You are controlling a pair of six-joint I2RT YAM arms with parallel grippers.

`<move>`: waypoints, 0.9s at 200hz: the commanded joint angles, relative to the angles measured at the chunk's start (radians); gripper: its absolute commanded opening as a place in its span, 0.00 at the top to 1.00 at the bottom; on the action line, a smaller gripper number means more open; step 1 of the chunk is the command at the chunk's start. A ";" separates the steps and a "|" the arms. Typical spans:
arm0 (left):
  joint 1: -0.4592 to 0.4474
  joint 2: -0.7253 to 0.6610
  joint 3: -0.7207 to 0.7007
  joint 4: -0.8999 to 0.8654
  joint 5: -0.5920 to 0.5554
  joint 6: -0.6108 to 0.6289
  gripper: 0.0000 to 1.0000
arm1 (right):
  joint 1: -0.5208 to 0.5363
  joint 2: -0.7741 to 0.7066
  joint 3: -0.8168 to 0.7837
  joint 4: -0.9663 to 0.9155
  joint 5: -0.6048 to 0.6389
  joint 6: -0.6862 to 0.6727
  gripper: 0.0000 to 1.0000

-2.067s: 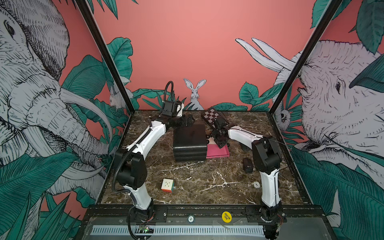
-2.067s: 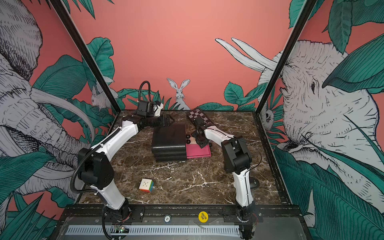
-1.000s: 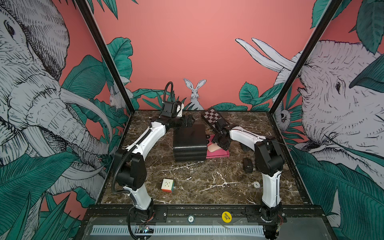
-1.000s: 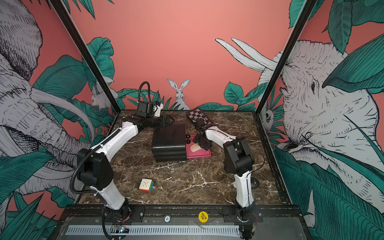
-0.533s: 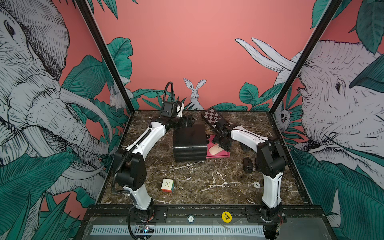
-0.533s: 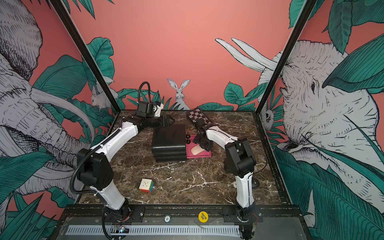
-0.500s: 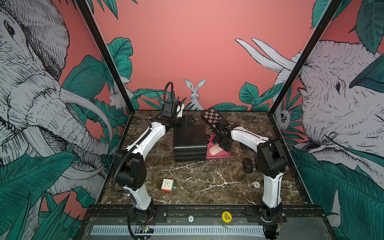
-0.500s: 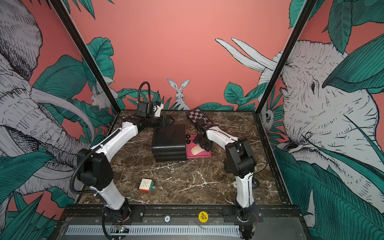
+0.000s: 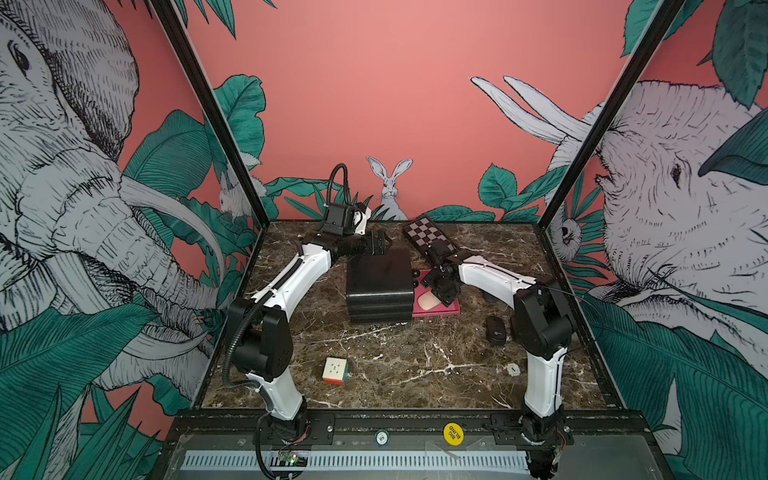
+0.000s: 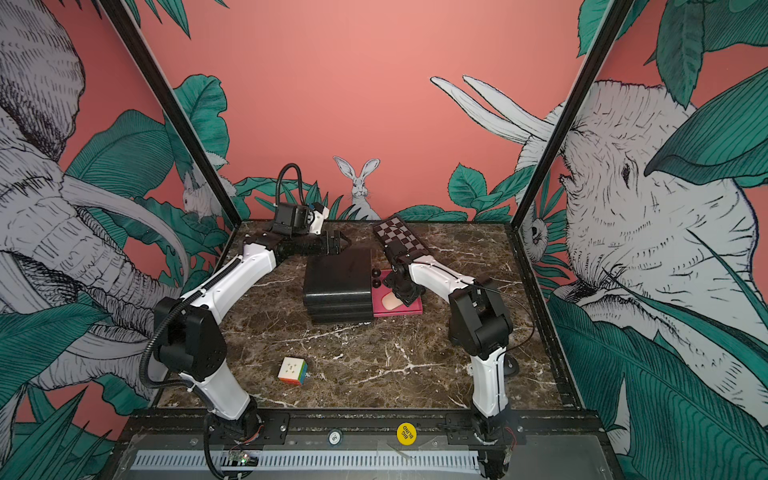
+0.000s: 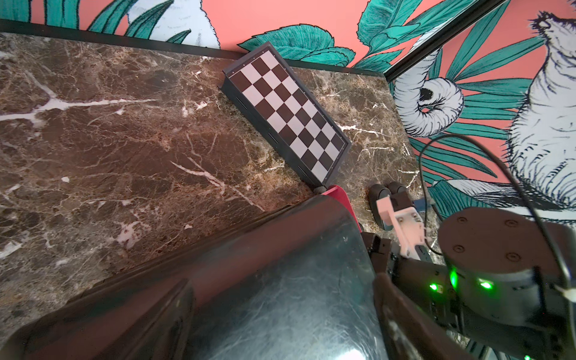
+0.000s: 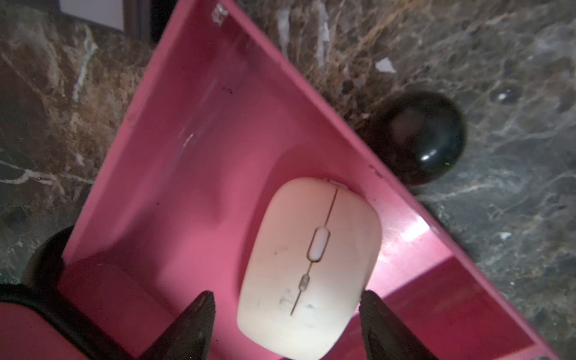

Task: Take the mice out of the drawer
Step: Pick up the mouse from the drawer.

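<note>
A pink drawer (image 9: 454,310) (image 10: 417,309) (image 12: 199,149) stands pulled out of the black drawer cabinet (image 9: 378,282) (image 10: 336,278). In it lies one of the mice, pale pink-cream (image 9: 428,301) (image 10: 390,302) (image 12: 311,265). My right gripper (image 9: 443,292) (image 10: 405,294) (image 12: 286,299) hovers low over it, open, one finger on each side of the mouse and not touching it. A black mouse (image 9: 495,330) rests on the table by the right arm, and a round black knob sits just outside the drawer wall. My left gripper (image 9: 380,243) (image 10: 338,241) (image 11: 280,311) rests open on the cabinet's back top edge.
A folded chessboard (image 9: 428,239) (image 10: 399,239) (image 11: 286,112) lies at the back right, close to the drawer. A multicoloured puzzle cube (image 9: 335,371) (image 10: 293,371) sits front left. Two black mice (image 11: 386,190) lie beyond the drawer near the right wall.
The right arm's elbow has shifted to the right while its gripper stays over the drawer. The pale mouse, hidden under the gripper two seconds ago, now shows. The left arm has not moved.
</note>
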 commanded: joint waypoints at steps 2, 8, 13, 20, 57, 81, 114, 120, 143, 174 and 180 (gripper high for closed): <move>0.001 0.010 -0.052 -0.102 0.084 -0.045 0.08 | 0.014 0.042 0.036 -0.054 0.035 0.025 0.29; 0.002 0.014 -0.050 -0.096 0.091 -0.048 0.08 | 0.016 0.050 0.046 -0.068 0.040 0.046 0.29; 0.001 0.017 -0.048 -0.097 0.094 -0.050 0.09 | 0.018 0.055 0.051 -0.077 0.040 0.051 0.29; 0.001 0.019 -0.046 -0.100 0.094 -0.050 0.09 | 0.020 0.057 0.054 -0.087 0.040 0.053 0.29; 0.005 0.022 -0.043 -0.101 0.089 -0.044 0.09 | 0.026 0.049 0.028 -0.088 0.054 0.066 0.31; 0.007 0.025 -0.040 -0.101 0.089 -0.044 0.08 | 0.027 0.061 0.034 -0.070 0.062 0.063 0.32; 0.007 0.017 -0.037 -0.113 0.077 -0.035 0.08 | 0.027 0.094 0.061 -0.075 0.066 0.046 0.34; 0.007 0.015 -0.037 -0.115 0.074 -0.034 0.08 | 0.027 0.099 0.062 -0.075 0.064 0.045 0.35; 0.008 0.012 -0.034 -0.126 0.070 -0.026 0.08 | 0.027 0.113 0.064 -0.073 0.066 0.049 0.35; 0.010 0.008 -0.031 -0.133 0.066 -0.021 0.09 | 0.027 0.115 0.066 -0.067 0.071 0.051 0.42; 0.010 0.008 -0.031 -0.134 0.068 -0.021 0.08 | 0.027 0.111 0.065 -0.061 0.072 0.054 0.45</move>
